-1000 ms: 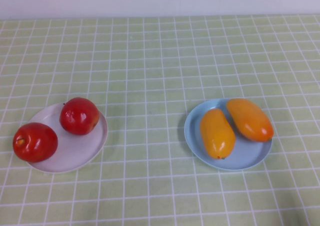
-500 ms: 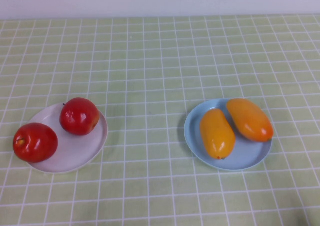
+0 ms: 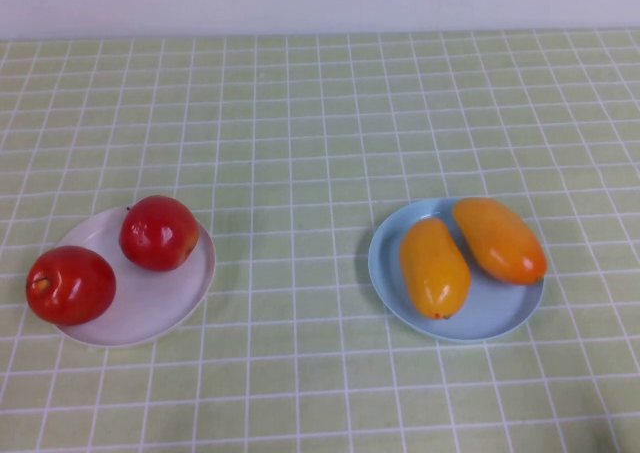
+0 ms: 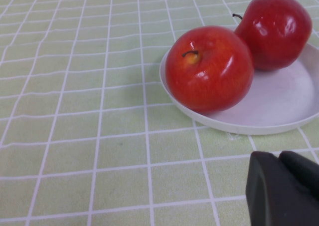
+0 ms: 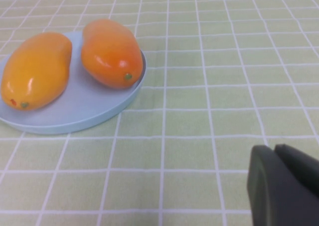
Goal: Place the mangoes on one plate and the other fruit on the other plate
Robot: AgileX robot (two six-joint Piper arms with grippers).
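1. Mangoes, two: one (image 3: 434, 267) and another (image 3: 500, 239) lay side by side, not quite touching, on the light blue plate (image 3: 485, 321) at the counter's (image 3: 300, 123) right.
2. Apples, two: one (image 3: 158, 232) sat on the white plate (image 3: 150, 308), the other (image 3: 70, 284) at its left rim.
3. Left claw (image 4: 286, 188): absent from the high view; the left wrist view showed it pressed together, empty, low near the white plate.
4. Right claw (image 5: 286, 186): seen only in the right wrist view, pressed together, empty, near the blue plate.
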